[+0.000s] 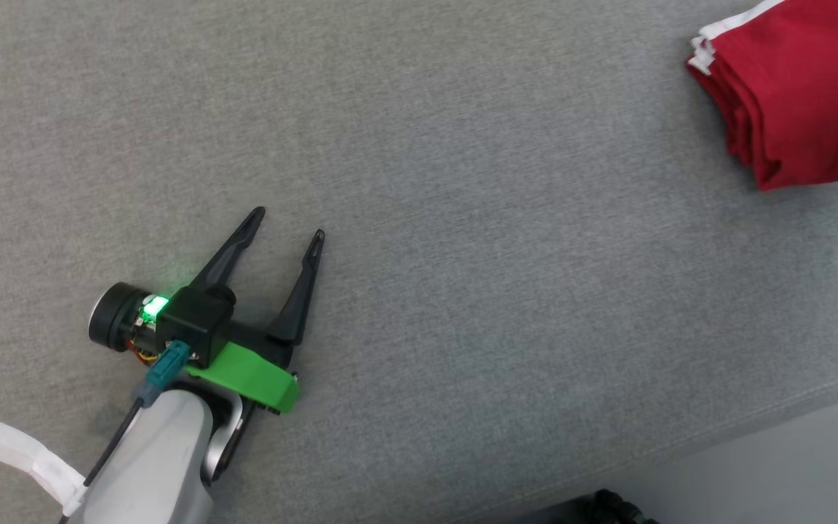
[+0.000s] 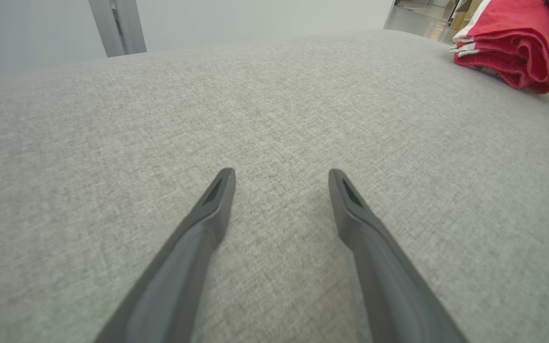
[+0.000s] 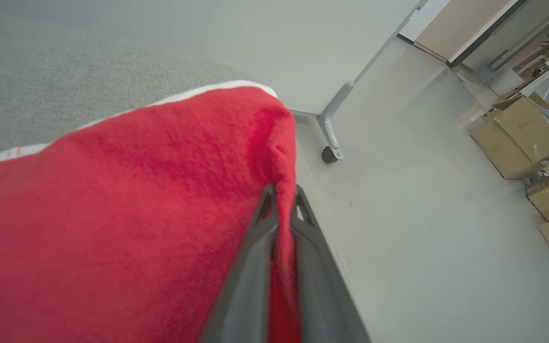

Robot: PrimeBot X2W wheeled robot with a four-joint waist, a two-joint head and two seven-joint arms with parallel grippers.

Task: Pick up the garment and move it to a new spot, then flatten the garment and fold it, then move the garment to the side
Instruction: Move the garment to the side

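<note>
On the surface (image 1: 463,182), garment (image 1: 790,87) far right, left end effector (image 1: 289,223) well apart, near left.

- No word, number, brand or sign can be read in any view.
- Box (image 3: 529,128), right side of the right wrist view: a faint dark mark on its upper face, too small to make out.
- Garment (image 1: 790,94), upper right of the head view: a white band runs along its edge. Whether the band carries any print cannot be told.
</note>
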